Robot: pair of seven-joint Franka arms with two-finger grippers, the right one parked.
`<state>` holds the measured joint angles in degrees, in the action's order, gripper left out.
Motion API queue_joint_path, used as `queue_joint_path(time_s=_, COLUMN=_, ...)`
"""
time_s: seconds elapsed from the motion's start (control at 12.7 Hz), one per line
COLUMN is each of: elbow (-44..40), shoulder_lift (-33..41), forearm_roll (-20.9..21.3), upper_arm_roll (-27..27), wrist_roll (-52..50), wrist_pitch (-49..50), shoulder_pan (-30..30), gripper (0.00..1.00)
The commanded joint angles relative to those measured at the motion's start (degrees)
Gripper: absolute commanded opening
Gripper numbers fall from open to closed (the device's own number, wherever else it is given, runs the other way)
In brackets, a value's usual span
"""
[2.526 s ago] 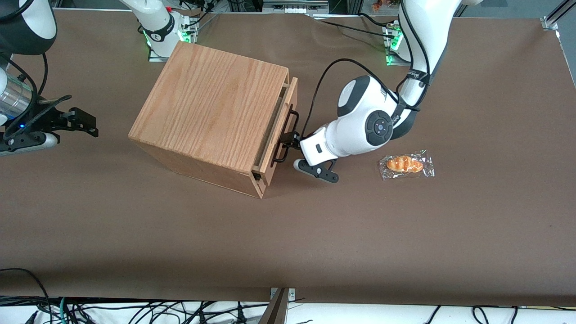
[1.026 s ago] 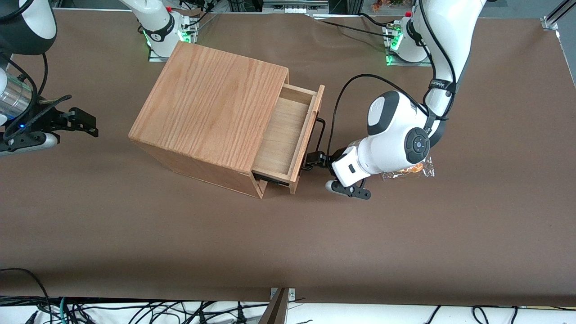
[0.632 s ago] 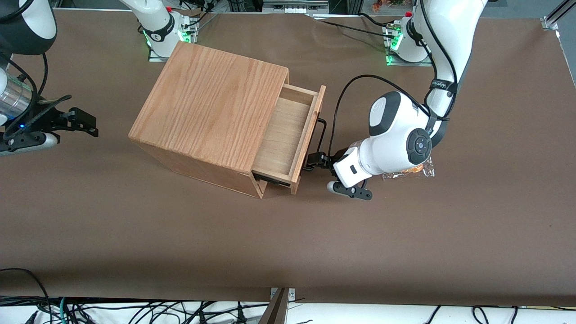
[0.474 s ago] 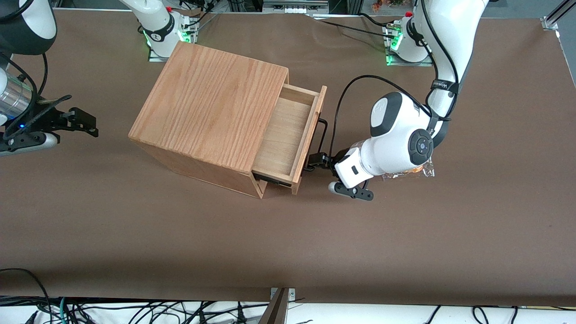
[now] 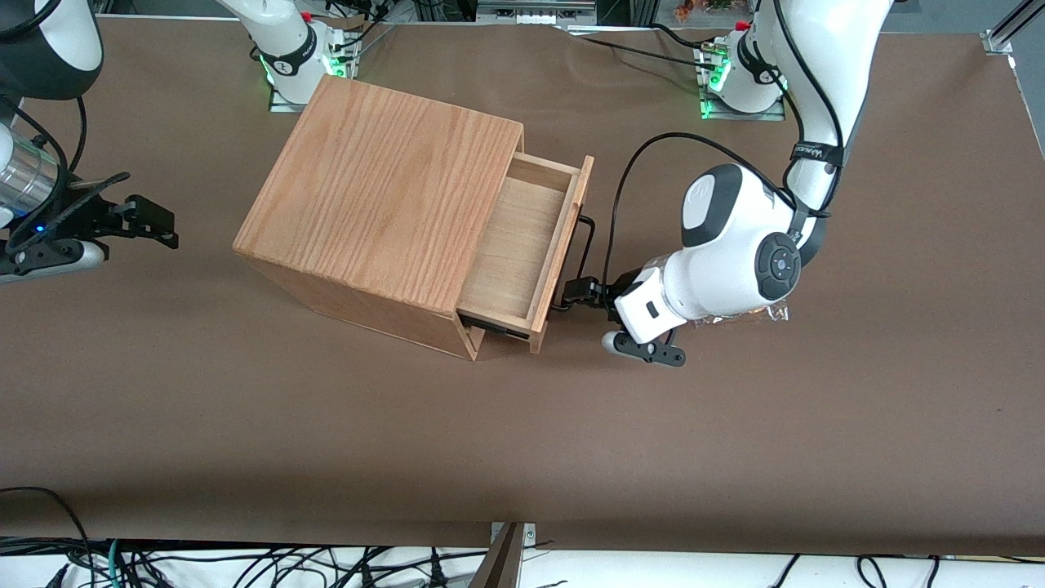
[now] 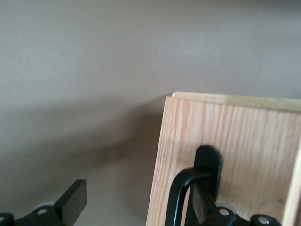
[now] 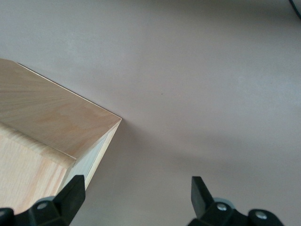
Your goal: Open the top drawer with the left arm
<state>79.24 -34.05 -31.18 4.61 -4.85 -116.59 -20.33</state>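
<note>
The top drawer (image 5: 522,245) stands pulled well out of the oak-grain cabinet (image 5: 384,188), its bare wooden floor showing. Its thin black bar handle (image 5: 583,245) runs along the drawer front. The left arm (image 5: 735,253) reaches low toward that front, and its gripper (image 5: 583,292) sits at the handle's end nearer the front camera. In the left wrist view the gripper (image 6: 136,209) is open: the handle's bent end (image 6: 181,193) and the drawer front (image 6: 235,136) lie between the wide-apart fingers, close to one fingertip (image 6: 203,207). The other fingertip (image 6: 73,200) hangs over bare table.
A wrapped bread roll (image 5: 771,313) lies on the brown table (image 5: 522,441) just under the left arm's bulbous joint, mostly hidden by it. The arms' bases (image 5: 739,90) stand at the table's edge farthest from the front camera.
The drawer went from nearly closed to pulled well out. Over the last second it barely moved, while the left arm and gripper shifted slightly away from the cabinet.
</note>
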Motion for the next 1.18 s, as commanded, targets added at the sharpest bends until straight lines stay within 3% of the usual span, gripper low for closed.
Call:
queue_joint_path(time_s=0.0, elbow=-1.01, shoulder_lift=1.09, forearm_roll=-1.25, upper_arm_roll=0.05, wrist_roll=-1.48, wrist_pitch=2.76, shoulder_pan=1.69, gripper=1.0)
queue_joint_path(time_s=0.32, elbow=-1.01, shoulder_lift=3.28, forearm_roll=-1.34, upper_arm_roll=-0.04, wrist_roll=-1.74, wrist_pitch=5.14, shoulder_pan=2.75, gripper=1.0)
queue_joint_path(time_s=0.71, elbow=-0.84, shoulder_lift=5.48, forearm_roll=-0.19, upper_arm_roll=-0.12, wrist_roll=-1.48, wrist_pitch=10.23, shoulder_pan=8.73, gripper=1.0)
queue_joint_path(time_s=1.11, elbow=-0.93, shoulder_lift=5.75, forearm_roll=2.95, upper_arm_roll=-0.12, wrist_roll=-0.95, wrist_pitch=13.84, shoulder_pan=13.46, gripper=1.0)
